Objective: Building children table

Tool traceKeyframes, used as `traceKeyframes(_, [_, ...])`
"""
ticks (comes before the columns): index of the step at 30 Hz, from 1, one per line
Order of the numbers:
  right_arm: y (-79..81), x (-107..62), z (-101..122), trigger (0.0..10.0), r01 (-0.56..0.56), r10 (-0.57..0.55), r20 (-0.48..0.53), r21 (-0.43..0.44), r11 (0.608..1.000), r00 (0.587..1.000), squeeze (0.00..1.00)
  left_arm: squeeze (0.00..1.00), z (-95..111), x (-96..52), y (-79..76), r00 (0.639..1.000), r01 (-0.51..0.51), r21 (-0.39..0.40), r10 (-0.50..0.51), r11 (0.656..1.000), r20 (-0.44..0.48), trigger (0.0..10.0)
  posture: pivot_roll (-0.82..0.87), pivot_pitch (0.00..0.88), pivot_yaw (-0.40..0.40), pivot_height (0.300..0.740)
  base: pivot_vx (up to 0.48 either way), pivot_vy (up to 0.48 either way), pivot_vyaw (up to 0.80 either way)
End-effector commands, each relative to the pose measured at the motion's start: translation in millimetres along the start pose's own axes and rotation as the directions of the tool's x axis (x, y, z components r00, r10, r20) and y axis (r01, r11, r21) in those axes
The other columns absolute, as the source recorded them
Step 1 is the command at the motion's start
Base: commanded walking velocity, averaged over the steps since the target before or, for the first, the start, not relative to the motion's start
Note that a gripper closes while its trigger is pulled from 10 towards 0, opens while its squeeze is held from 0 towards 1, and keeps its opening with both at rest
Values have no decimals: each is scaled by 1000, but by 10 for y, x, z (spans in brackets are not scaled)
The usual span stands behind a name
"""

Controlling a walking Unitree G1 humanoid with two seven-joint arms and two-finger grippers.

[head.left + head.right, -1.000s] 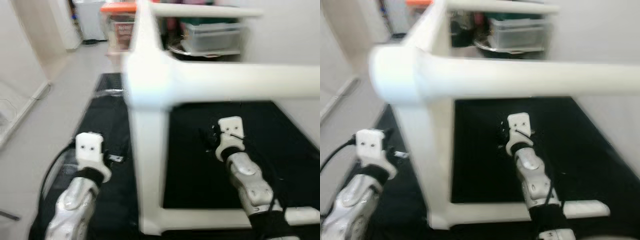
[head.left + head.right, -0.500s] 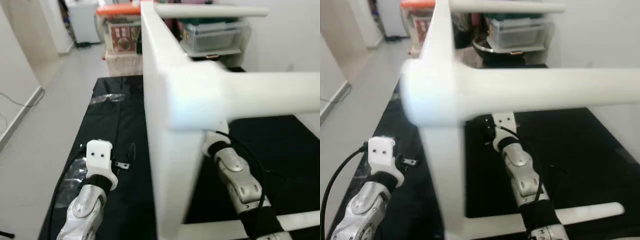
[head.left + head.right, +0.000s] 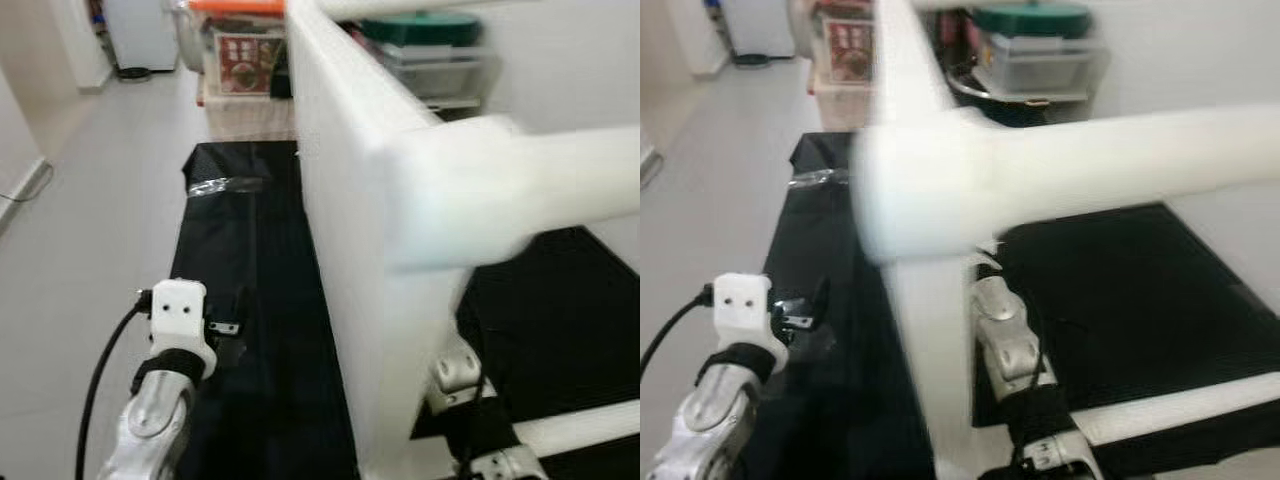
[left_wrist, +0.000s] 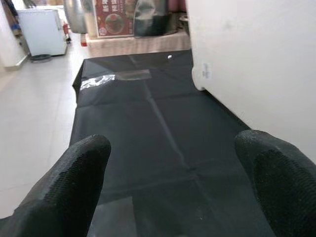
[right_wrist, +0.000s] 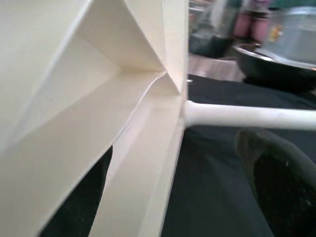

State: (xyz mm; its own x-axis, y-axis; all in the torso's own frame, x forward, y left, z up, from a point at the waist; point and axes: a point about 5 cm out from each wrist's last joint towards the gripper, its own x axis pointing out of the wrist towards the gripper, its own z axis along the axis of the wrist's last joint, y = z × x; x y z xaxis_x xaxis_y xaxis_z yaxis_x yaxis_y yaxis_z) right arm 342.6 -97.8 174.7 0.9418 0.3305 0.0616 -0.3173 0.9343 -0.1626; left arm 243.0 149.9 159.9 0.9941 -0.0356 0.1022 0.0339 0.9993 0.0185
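A white children's table (image 3: 350,250) stands on its side on a black mat (image 3: 250,230), its top panel upright and a round leg (image 3: 520,190) jutting to the right, blurred. Another leg (image 3: 580,425) lies low at the right. My left gripper (image 4: 173,187) is open over bare mat, left of the panel, holding nothing. My right arm (image 3: 1005,340) sits close behind the panel. In the right wrist view my right gripper (image 5: 182,192) is open, with the table's underside rim (image 5: 148,148) between its spread fingers (image 5: 281,182) and a leg (image 5: 247,116) just beyond.
Storage boxes stand past the mat's far end: one with an orange lid (image 3: 240,10), a clear bin with a green lid (image 3: 440,50). A white appliance (image 4: 42,32) stands far left. Grey floor (image 3: 90,180) runs along the mat's left side; a wall is at the right.
The view has shifted, and the table now looms closer and more to the right. My right arm has moved level behind the panel. My left arm has hardly moved.
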Motion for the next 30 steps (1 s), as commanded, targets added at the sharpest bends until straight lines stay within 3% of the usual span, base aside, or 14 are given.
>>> traceKeyframes(1, [12, 22, 53, 10000, -15, 15, 31, -10, 1000, 999, 0, 0, 9, 1, -9, 1000, -4, 16, 4, 1000, 6, 10000, 141, 91, -47, 740, 0, 0, 0])
traceKeyframes(11, [74, 59, 86, 10000, -44, 44, 40, 0, 999, 998, 0, 0, 26, 19, -21, 1000, -3, 19, 3, 1000, 15, 10000, 144, 89, -48, 740, 0, 0, 0])
traceKeyframes(22, [136, 34, 23, 10000, -46, 45, 24, 60, 997, 999, 0, 0, 412, 208, 217, 990, -20, 66, 11, 998, 144, 10000, 164, 77, -40, 740, 0, 0, 0])
traceKeyframes(30, [178, 24, -2, 10000, -48, 47, 14, 86, 995, 999, 0, 0, 455, 219, 199, 988, -17, 60, 7, 998, 157, 10000, 167, 71, -39, 740, 0, 0, 0])
